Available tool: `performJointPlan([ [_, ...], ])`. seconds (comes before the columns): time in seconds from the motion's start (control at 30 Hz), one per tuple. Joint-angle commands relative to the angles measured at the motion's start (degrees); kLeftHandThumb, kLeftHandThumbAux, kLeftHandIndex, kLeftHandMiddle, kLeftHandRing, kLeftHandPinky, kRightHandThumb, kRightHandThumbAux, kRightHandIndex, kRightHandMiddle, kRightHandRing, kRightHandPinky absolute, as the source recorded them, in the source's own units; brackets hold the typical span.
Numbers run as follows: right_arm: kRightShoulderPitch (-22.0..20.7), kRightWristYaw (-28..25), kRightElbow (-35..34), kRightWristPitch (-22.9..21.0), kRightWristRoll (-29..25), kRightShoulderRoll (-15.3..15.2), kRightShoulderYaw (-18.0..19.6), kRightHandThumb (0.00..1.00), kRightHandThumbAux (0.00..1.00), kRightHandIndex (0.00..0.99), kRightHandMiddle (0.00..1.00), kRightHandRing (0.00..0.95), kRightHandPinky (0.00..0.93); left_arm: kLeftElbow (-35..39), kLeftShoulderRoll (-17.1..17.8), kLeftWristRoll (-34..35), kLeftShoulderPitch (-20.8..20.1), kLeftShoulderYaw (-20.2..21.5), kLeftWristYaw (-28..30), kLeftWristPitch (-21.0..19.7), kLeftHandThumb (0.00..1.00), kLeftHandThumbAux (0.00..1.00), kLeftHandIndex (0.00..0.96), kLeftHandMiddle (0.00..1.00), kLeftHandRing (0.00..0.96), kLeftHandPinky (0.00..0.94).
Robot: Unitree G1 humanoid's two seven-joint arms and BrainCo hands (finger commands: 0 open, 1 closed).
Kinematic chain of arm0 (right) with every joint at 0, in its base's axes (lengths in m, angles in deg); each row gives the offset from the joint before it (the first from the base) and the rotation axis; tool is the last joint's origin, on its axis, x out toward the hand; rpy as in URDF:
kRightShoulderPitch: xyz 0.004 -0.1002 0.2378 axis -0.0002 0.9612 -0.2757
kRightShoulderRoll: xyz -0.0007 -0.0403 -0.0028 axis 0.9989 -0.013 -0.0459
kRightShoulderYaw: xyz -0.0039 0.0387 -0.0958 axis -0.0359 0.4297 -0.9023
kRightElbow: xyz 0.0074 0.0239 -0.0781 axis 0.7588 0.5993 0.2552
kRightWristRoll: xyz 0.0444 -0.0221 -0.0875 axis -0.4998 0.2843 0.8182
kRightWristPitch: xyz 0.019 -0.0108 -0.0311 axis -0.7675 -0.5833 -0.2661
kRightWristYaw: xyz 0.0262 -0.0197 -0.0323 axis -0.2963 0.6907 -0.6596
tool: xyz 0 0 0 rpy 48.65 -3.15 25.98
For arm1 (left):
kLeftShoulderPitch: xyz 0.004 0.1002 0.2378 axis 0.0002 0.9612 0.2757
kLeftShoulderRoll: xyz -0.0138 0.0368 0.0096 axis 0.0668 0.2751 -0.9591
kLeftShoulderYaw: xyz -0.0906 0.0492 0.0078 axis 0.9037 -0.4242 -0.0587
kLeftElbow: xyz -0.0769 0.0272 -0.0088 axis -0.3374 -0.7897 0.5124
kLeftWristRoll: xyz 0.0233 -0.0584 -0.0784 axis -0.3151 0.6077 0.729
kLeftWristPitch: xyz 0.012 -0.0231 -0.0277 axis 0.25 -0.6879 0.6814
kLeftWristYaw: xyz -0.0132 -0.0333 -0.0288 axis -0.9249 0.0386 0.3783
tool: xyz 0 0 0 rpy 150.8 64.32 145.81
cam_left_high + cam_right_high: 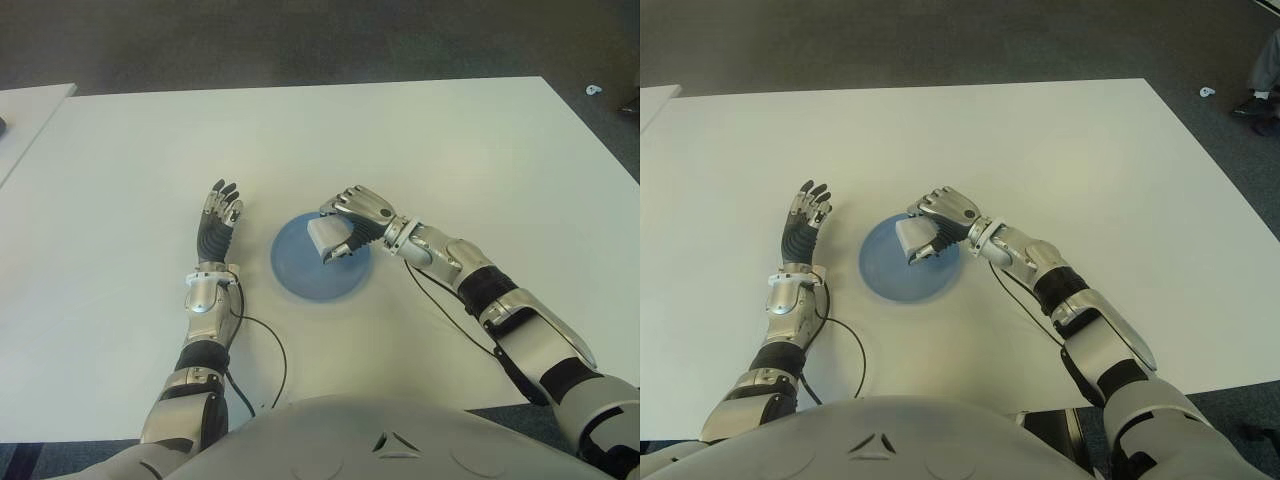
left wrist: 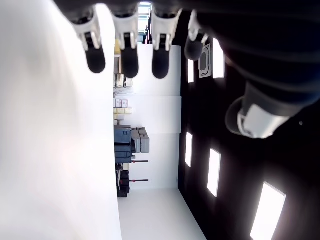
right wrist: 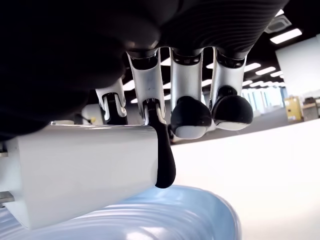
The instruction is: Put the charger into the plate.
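A wide white table (image 1: 420, 150) carries the scene, with grey carpet beyond its far edge and a second white surface (image 1: 30, 100) showing off its far left corner. A round blue plate (image 1: 300, 275) sits near the middle of the table, somewhat toward the near edge, and nothing else lies on the table close to it. The right hand (image 1: 352, 222) reaches in from the near right corner and is over the plate's right part, its fingers (image 3: 165, 160) curled around a white block-shaped charger (image 1: 324, 237). The right wrist view shows the charger clamped under the fingers with a sliver of gap above the plate's ribbed blue surface, so it appears held just over the plate rather than lying in it. Its long axis runs roughly level with the table, one broad flat face turned toward the table's left edge. The left hand (image 1: 218, 215) shows just left of the plate, apart from it, fingers straight and spread, empty, pointing toward the far edge. A black cable (image 1: 262, 345) loops on the table beside the left forearm.
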Motion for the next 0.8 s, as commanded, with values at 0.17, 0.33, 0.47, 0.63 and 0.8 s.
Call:
performJointPlan([
  [0.17,1.32,-1.92,0.44,-1.58,-0.71,1.61,-0.02,0.751,0.706,0.441,0.883,0.870,0.860,-5.95,-3.74,0.59,5.94,-0.63,0.03,-3.26,0.000,0.515,0.048,0.144,0.138,0.149],
  [0.33,1.93,-3.10,-0.12,-2.66,-1.11,2.21,0.33,0.752,0.706,0.441,0.874,0.862,0.851,-5.91,-3.75,0.60,5.99,-0.67,0.13,-3.19,0.000,0.512,0.043,0.139,0.134,0.145],
  [0.47,2.47,-4.31,-0.70,-2.94,-2.05,2.56,0.80,0.750,0.705,0.442,0.843,0.832,0.817,-5.86,-3.70,0.73,6.08,-0.65,0.42,-3.08,0.000,0.510,0.041,0.141,0.136,0.148],
  [0.63,2.19,-4.84,-1.10,-1.45,-1.50,1.63,0.27,0.727,0.699,0.434,0.689,0.657,0.597,-5.77,-3.68,0.77,6.18,-0.62,0.49,-2.96,0.000,0.513,0.042,0.147,0.142,0.152],
  [0.8,1.27,-6.54,-1.12,-0.74,0.06,0.17,-0.98,0.470,0.271,0.144,0.146,0.119,0.105,-5.79,-3.60,0.66,6.20,-0.61,0.35,-2.86,0.000,0.516,0.044,0.147,0.141,0.150],
])
